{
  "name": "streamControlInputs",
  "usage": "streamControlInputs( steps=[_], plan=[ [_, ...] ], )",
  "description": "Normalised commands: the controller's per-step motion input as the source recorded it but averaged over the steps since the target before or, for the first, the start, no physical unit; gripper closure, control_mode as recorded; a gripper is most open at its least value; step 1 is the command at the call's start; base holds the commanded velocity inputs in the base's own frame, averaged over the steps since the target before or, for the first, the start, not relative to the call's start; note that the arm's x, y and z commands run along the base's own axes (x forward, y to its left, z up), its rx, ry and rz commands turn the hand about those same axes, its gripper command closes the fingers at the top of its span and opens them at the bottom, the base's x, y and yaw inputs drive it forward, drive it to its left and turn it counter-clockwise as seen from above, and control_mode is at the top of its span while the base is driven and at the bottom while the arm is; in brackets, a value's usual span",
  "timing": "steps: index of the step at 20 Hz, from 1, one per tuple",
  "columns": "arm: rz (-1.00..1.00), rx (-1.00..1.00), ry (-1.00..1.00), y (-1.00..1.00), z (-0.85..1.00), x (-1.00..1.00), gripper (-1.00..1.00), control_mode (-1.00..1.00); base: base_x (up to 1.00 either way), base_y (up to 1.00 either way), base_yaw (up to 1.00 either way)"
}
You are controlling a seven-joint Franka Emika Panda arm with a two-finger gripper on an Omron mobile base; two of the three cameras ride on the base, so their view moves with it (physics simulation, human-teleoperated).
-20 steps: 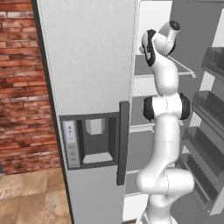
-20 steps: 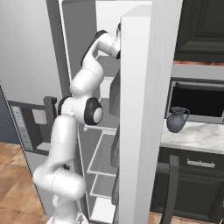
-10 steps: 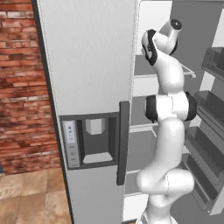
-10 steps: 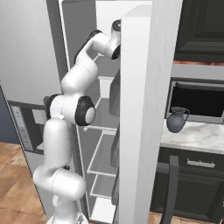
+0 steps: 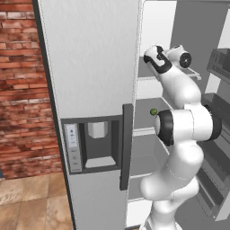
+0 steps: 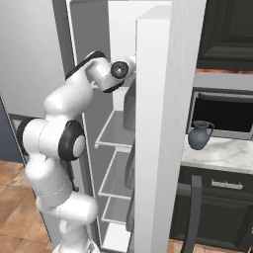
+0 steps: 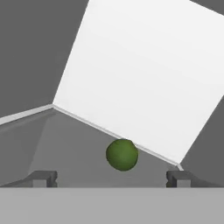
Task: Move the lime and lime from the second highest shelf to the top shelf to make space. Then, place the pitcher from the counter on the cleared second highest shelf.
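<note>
The hand (image 7: pixel 112 177) is spread wide, gripping nothing; one lime (image 7: pixel 122 154) is seen resting on the top shelf (image 7: pixel 70 144) near its back edge.

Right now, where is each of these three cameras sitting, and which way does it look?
Left base view: behind the arm on its left, facing the open fridge; the white arm rises at right, a lime on a shelf beside it.
Right base view: behind on the right, facing the fridge door and the pitcher on the counter; the arm rises at left.
Hand view: on the hand, looking along the open gripper at a lime on a shelf.
Both base views share the arm and fridge.
</note>
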Motion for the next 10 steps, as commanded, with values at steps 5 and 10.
streamControlInputs(
  steps=[5,10],
  plan=[
    [0.0,0.0,0.0,0.03,0.96,-1.0,-1.0,-1.0,0.0,0.0,0.0],
    [-0.01,0.0,0.13,0.0,0.71,-1.0,-1.0,-1.0,0.0,0.0,0.0]
  ],
)
